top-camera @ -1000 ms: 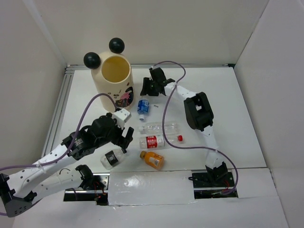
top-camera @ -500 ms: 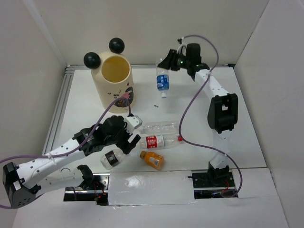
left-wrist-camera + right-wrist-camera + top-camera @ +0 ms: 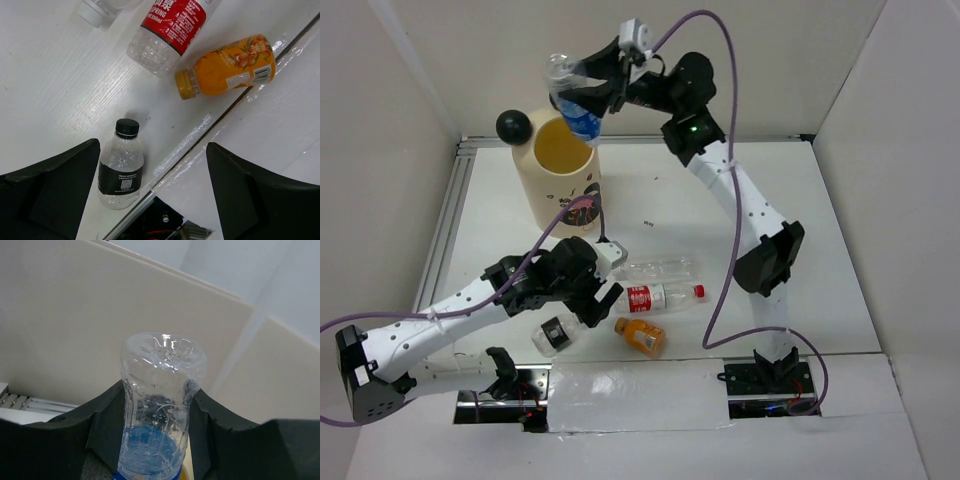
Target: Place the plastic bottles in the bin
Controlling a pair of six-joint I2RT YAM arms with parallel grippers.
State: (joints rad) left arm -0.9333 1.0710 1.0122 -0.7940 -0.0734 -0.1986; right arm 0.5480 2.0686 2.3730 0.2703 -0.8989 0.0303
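Blue-label bottle (image 3: pixel 580 122) tilted neck-down over the mouth of the bin (image 3: pixel 555 195), my right tool (image 3: pixel 594 88) clamped around it, my left tool (image 3: pixel 150 192) spread wide above the black-label bottle (image 3: pixel 121 172), red-label bottle (image 3: pixel 172 22) and orange bottle (image 3: pixel 227 67) lying beside it on the desk (image 3: pixel 820 250).

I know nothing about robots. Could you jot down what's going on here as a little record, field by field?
right gripper: shut on the blue-label bottle, held base up above the mouth of the bin
left gripper: open, hovering above the black-label bottle
lying on the table: black-label bottle, red-label bottle, plain clear bottle, orange bottle
bin contents: cannot tell
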